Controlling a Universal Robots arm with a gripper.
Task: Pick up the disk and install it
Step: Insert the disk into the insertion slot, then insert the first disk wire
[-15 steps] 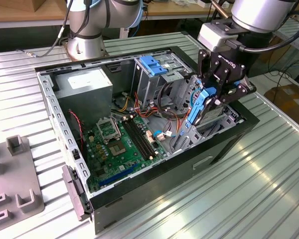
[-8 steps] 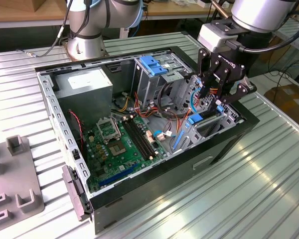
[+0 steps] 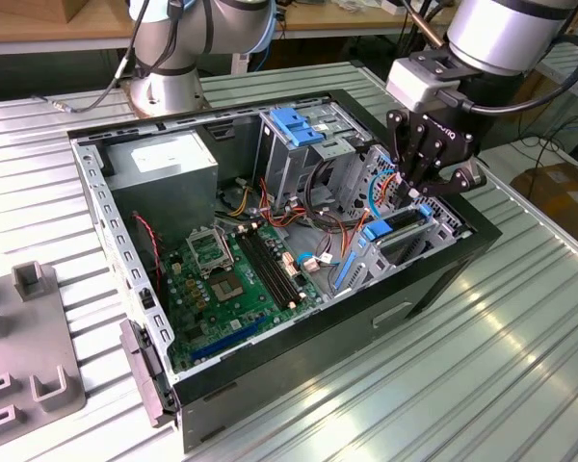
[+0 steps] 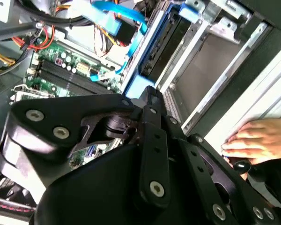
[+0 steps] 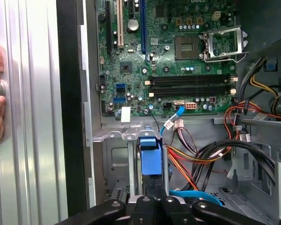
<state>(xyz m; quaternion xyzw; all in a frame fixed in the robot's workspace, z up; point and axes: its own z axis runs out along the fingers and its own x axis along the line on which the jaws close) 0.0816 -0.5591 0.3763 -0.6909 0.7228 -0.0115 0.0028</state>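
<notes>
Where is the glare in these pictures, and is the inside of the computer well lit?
Exterior view: white streaks of glare on the ribbed table at the exterior view's right. First wrist view: the motherboard evenly lit, the table pale with glare. Second wrist view: the table glares white beside a hand.

The disk [image 3: 378, 231] stands on edge in a metal bay [image 3: 409, 248] at the corner of the open computer case [image 3: 299, 371], toward the exterior view's right. Its bright blue frame faces up, and in both wrist views the disk [image 4: 147, 49] [image 5: 150, 159] shows edge-on, just beside the green board [image 5: 168, 56].
</notes>
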